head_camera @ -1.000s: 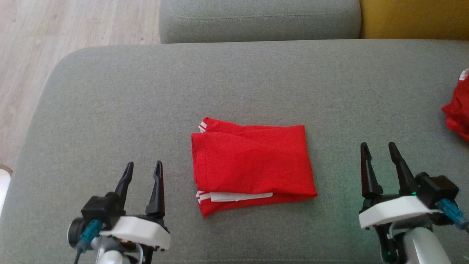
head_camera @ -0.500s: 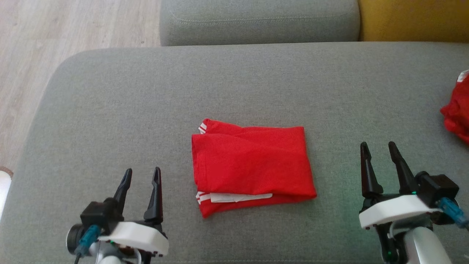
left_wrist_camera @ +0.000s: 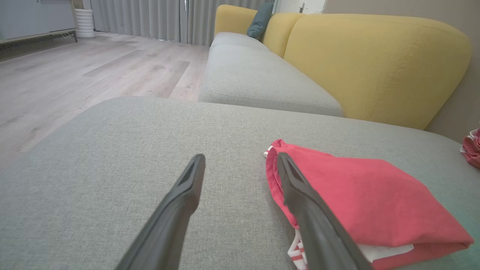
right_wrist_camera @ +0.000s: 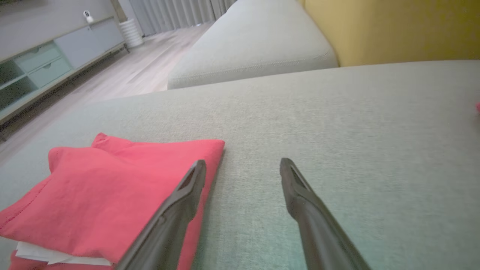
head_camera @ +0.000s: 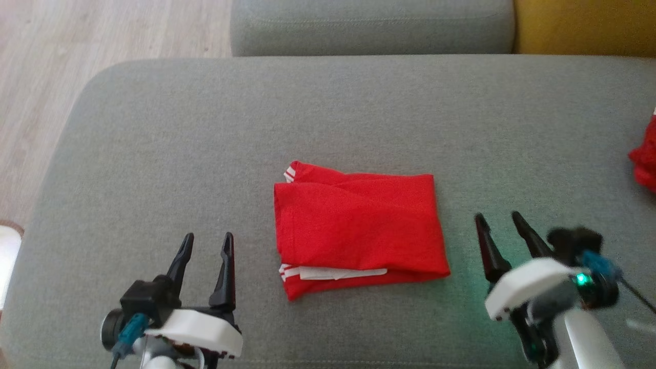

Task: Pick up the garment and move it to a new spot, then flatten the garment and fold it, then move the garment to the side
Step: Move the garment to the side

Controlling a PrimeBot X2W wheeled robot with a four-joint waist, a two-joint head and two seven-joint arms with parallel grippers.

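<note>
The garment (head_camera: 359, 225) is red with white trim and lies folded into a rectangle in the middle of the grey cushion (head_camera: 205, 143). It also appears in the left wrist view (left_wrist_camera: 367, 202) and the right wrist view (right_wrist_camera: 112, 195). My left gripper (head_camera: 207, 242) hovers open to the garment's lower left, apart from it, with nothing between its fingers (left_wrist_camera: 180, 210). To the garment's right my right gripper (head_camera: 498, 218) is open and empty too, its fingers (right_wrist_camera: 303, 202) just beside the folded edge.
Another red cloth (head_camera: 644, 164) lies at the cushion's right edge. A second grey seat cushion (head_camera: 369, 25) and a yellow backrest (head_camera: 584, 25) lie beyond. Wooden floor (head_camera: 51, 77) runs along the left side. A low cabinet (right_wrist_camera: 45, 63) stands across the room.
My right gripper has shifted left toward the garment and down, blurred by motion. My left gripper has drawn back slightly. The camera has shifted a little. The garment lies as before.
</note>
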